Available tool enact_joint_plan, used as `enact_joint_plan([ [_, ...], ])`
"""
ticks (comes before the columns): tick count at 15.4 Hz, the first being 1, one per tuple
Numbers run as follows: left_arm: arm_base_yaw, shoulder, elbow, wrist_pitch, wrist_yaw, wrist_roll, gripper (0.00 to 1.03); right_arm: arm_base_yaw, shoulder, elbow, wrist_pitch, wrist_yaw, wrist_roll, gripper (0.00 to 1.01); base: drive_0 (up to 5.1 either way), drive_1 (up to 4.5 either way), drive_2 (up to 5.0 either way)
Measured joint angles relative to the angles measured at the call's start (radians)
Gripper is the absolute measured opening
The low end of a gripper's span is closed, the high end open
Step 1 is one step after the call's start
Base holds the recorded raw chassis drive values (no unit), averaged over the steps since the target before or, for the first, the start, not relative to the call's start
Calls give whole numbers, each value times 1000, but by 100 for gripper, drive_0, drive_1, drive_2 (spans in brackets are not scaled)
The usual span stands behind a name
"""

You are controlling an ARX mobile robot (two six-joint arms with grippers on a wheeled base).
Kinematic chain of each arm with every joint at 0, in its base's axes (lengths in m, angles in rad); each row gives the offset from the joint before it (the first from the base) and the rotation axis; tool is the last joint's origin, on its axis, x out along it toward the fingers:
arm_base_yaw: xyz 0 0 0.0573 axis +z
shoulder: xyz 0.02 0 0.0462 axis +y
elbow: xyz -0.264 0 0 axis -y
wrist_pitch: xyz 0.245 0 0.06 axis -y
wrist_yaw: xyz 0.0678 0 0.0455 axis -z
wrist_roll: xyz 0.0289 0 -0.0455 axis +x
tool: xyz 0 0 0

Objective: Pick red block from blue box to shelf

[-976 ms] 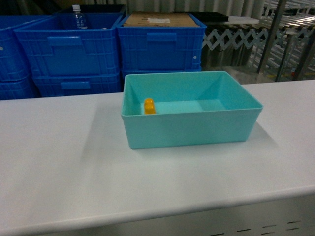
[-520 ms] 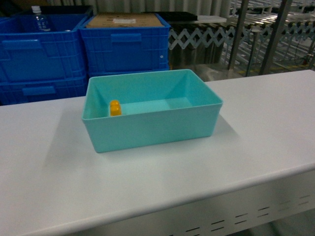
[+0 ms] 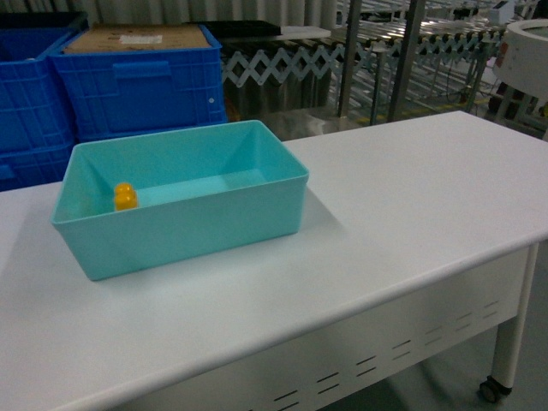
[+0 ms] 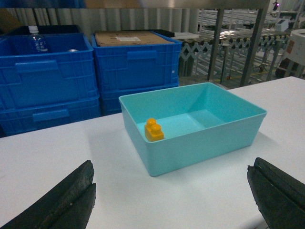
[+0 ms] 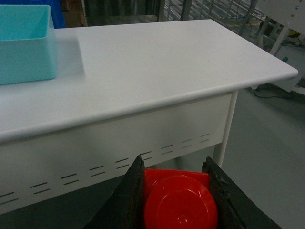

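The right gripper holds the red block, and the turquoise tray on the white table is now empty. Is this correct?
Not quite. The right gripper does hold the red block, but the blue box on the white table is not empty: a yellow brick sits inside, as the left wrist view shows.

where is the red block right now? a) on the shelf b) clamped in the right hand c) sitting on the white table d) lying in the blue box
b, the right wrist view shows the red block squeezed between the fingers of the right hand, below the table's edge, while the blue box holds only a yellow brick.
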State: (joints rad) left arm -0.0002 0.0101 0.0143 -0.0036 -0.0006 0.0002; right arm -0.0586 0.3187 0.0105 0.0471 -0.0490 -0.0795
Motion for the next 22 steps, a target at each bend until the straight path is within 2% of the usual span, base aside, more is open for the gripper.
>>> enact_joint_plan([
  [22, 0, 0, 0, 0, 0, 0, 98, 0, 0, 0, 0, 0, 0, 28, -146, -146, -146],
])
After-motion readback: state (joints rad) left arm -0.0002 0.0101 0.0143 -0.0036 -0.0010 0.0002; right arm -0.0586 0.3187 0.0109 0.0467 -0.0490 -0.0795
